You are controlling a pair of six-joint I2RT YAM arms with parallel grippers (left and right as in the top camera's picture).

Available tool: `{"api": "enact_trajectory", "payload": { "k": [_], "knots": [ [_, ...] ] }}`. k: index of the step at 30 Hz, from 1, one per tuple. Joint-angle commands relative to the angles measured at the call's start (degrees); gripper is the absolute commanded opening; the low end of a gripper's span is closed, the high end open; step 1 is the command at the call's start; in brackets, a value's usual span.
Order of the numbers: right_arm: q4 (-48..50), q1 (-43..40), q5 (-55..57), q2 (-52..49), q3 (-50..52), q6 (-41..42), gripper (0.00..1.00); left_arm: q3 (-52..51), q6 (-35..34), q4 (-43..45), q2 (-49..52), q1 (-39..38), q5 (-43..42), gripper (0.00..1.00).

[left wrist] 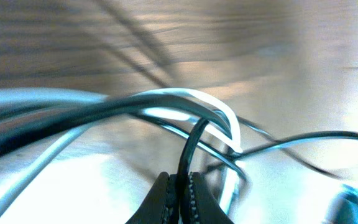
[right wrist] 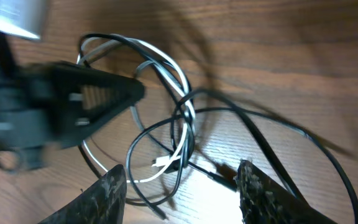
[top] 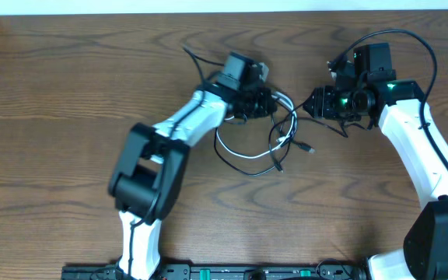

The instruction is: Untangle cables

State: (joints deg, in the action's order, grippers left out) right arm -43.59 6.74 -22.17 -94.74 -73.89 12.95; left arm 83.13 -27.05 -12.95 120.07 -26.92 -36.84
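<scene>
1. Black cable [left wrist: 188, 146]: comes up out of the left tool [left wrist: 180, 186], clamped between fingertips closed down to the thickness of the strand. Looks held there as an anchor so the rest can be worked away from it.
2. White cable [left wrist: 191, 94]: arches over that black strand just beyond the left tool and crosses other black strands. Not gripped by either tool.
3. Tangle [right wrist: 180, 134]: lies mid tabletop [top: 68, 93] between the two arms. Loops are spread out flat rather than balled, with the strands crossing most thickly at the middle.
4. Right tool [right wrist: 179, 171]: part open with nothing clamped, hanging just beside the right edge of the tangle and facing the left tool across it. Probably lined up to pick a strand on its own side.
5. Loose ends: white plug [right wrist: 159, 163] sits inside the loops, and a black plug [top: 310, 148] trails out on the right, near the right tool. That trailing black end looks like the easier one to draw clear.
6. Risk, as a guess: pulling against the pinched strand may tighten the crossings at the middle instead of opening them.
7. Progress: not yet separated, since white and black overlap at several points.
</scene>
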Motion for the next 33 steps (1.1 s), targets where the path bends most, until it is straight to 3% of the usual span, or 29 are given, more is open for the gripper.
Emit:
{"api": "enact_trajectory", "payload": {
  "k": [1,4,16,19,25,33],
  "knots": [
    [0.7,1.1,-3.7,-0.1,-1.0,-0.2,0.53,0.2,0.1,0.2,-4.4,2.5,-18.8,0.08],
    [0.7,1.9,-3.9,-1.1,-1.0,-0.4,0.53,0.2,-0.8,0.2,-4.7,3.6,-24.1,0.08],
    [2.1,4.6,0.1,-6.6,-1.0,-1.2,0.5,0.2,-4.4,0.2,-4.7,4.2,-31.4,0.08],
    [3.9,4.6,2.8,-9.2,-1.0,0.0,0.42,0.2,-6.6,0.3,-4.8,4.2,-31.8,0.07],
    [3.9,4.2,15.7,-15.3,-1.0,12.9,0.3,0.2,-8.7,3.2,-4.8,5.2,-33.5,0.07],
    [1.3,0.7,17.2,-18.1,-1.0,13.4,0.14,0.2,-9.5,3.2,-6.1,12.5,-36.7,0.08]
  ]
}}
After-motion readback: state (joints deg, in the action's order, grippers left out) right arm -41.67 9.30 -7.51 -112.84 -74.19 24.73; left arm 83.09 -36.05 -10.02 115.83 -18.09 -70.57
